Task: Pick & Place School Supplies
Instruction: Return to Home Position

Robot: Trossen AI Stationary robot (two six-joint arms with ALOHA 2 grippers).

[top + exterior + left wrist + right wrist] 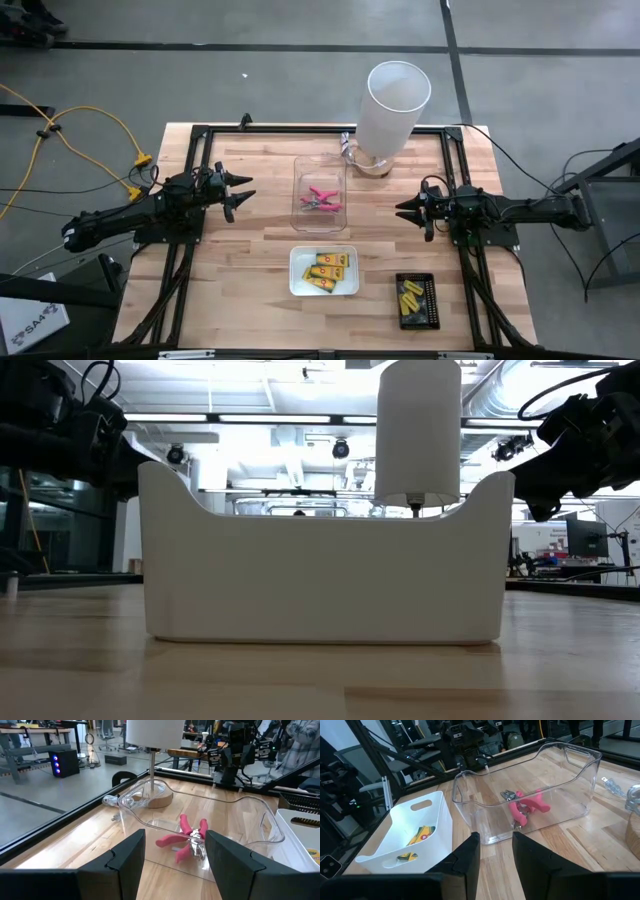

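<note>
My left pincer (240, 198) hangs left of centre in the overhead frame, above the wooden table (250, 260). Its two fingers are spread wide with nothing between them. My right pincer (408, 213) hangs right of centre and faces the left one across the table. Its fingers are parted by only a narrow gap (bare air in it, no load).

The clear tray (297, 185) sits between the two pincers at the middle of the frame, and the pink-handled tools (320, 199) lie on its floor. Just below it in the frame is the white tray (293, 272), holding several yellow-orange packets (330, 270). To the lower right, close by the table's near edge, the black bin (428, 295) holds the small yellow blocks (410, 300) in a cluster at its left side. Neither pincer touches any tray.

A tall white cylinder (395, 105) stands at the upper centre-right of the frame, beside the clear tray's far corner (from table height it rises behind the white tray's wall).
</note>
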